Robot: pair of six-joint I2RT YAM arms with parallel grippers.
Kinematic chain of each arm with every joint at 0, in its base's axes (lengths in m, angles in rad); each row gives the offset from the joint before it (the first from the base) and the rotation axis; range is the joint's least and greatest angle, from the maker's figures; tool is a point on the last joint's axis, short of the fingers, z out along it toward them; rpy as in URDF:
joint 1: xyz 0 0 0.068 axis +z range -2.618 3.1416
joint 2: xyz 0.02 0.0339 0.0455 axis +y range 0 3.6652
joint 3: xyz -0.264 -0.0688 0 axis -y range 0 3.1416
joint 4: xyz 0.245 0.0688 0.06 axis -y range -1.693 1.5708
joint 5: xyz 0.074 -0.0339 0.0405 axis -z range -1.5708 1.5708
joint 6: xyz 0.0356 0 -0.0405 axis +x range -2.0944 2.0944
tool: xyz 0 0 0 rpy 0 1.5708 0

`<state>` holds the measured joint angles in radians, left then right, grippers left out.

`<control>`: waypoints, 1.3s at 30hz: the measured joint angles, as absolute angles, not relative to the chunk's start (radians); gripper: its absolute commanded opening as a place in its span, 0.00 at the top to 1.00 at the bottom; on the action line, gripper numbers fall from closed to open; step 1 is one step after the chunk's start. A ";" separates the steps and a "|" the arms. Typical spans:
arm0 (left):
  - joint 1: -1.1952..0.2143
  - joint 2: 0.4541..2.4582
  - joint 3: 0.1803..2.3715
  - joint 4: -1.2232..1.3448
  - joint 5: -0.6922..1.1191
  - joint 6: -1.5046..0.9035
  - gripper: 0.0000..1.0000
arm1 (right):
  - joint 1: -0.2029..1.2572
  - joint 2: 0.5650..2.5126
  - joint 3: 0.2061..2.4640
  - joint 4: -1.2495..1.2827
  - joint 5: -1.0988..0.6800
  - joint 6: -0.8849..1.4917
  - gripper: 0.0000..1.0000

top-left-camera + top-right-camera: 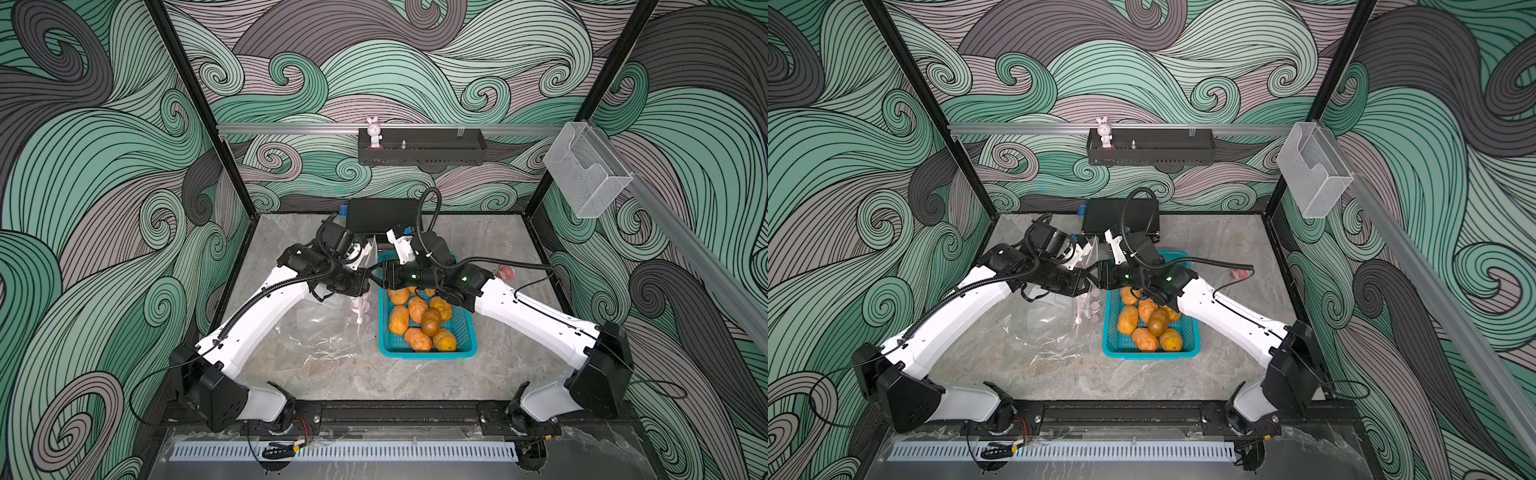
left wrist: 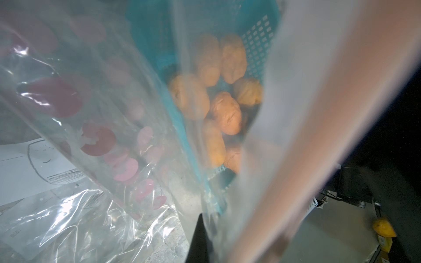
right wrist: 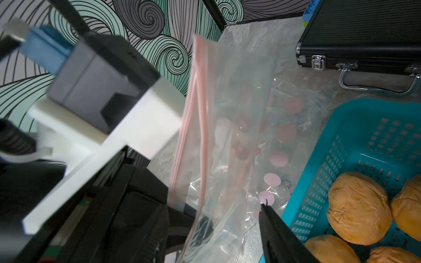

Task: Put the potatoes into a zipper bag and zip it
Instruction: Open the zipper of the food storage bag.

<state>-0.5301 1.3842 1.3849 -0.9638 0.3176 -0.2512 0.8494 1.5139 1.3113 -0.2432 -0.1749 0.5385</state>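
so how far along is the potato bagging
Nothing is bagged yet: all visible potatoes lie in the teal basket. In hand: the left gripper holds the zipper bag up, with the right gripper at its zip edge. Left: loading the potatoes and zipping.

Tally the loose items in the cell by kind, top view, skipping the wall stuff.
potatoes: 7 clearly showing, all in the basket; the right arm may hide more
teal basket: 1
zipper bag: 1
black case: 1
small pink object: 1, too small to identify
Total: 11 counted
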 measured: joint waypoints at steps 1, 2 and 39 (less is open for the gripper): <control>-0.531 1.384 1.385 -0.963 0.315 -0.251 1.00 | 0.856 1.521 1.318 -0.252 -0.162 0.534 0.63; -0.533 1.384 1.383 -0.963 0.313 -0.251 1.00 | 0.862 1.528 1.324 -0.260 -0.154 0.532 0.67; -0.533 1.361 1.704 -1.237 -0.270 -0.107 1.00 | 0.696 1.104 1.084 -0.414 -0.100 0.448 0.25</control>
<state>-0.5335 1.3605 1.7039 -1.2373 -0.2703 -0.1070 0.6956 1.1038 1.0836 -0.4145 -0.0998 0.4477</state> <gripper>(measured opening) 0.047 0.748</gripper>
